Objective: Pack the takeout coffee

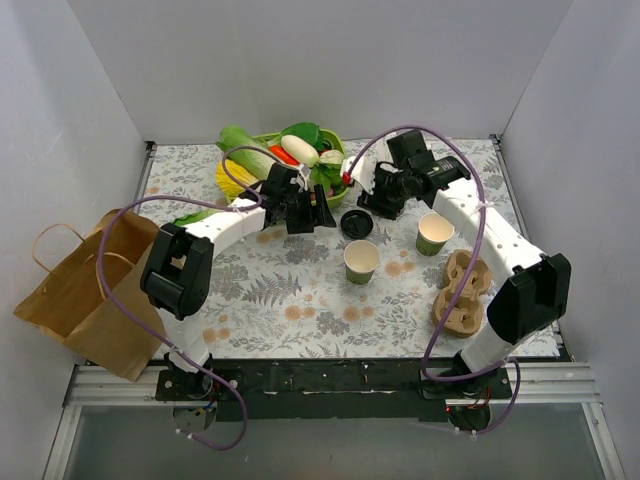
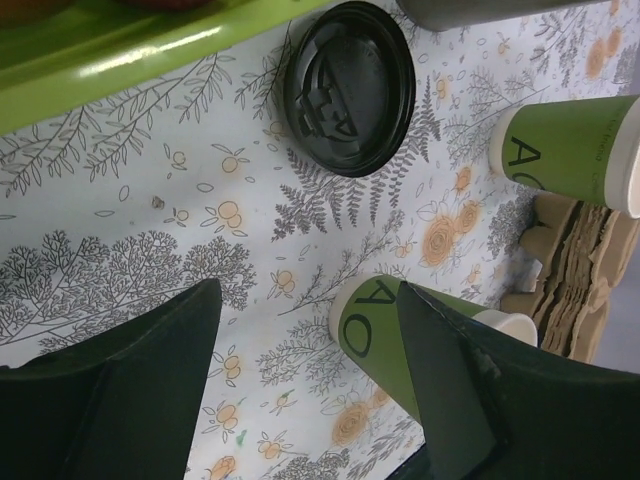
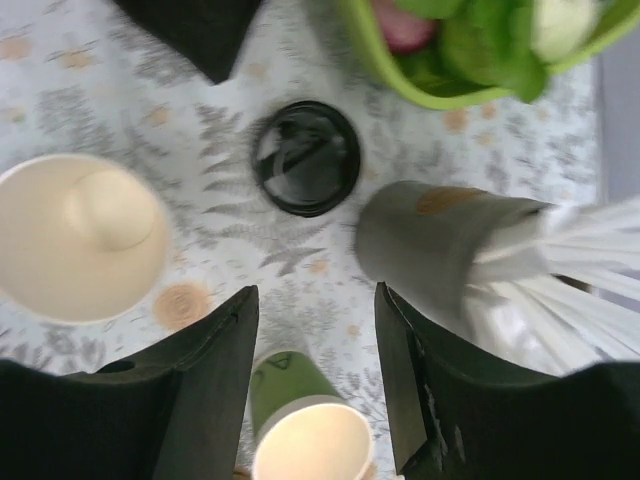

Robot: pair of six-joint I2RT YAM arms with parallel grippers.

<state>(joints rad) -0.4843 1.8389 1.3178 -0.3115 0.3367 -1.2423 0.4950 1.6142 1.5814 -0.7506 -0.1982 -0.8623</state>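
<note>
Left gripper [image 2: 308, 300] fingers [image 2: 150, 390] fill the foreground of the left wrist view. They are spread apart with nothing between them. A round black cup lid lies on the patterned table [image 2: 120, 260] ahead of the fingertips, roughly in line with the gap and clear of both. It is close to the rim of the green basket [image 2: 150, 55]. One lidless green cup [image 2: 365, 330] shows partly behind one finger in that view.

Right gripper [image 3: 317, 295]: fingers likewise apart, clamping nothing. The black lid lies beyond the tips, facing the gap, untouched. Grey straw holder [image 3: 430, 245] is just beside it, ahead of one finger.

Top view: the lid sits on the table between the two grippers, touching neither.
</note>
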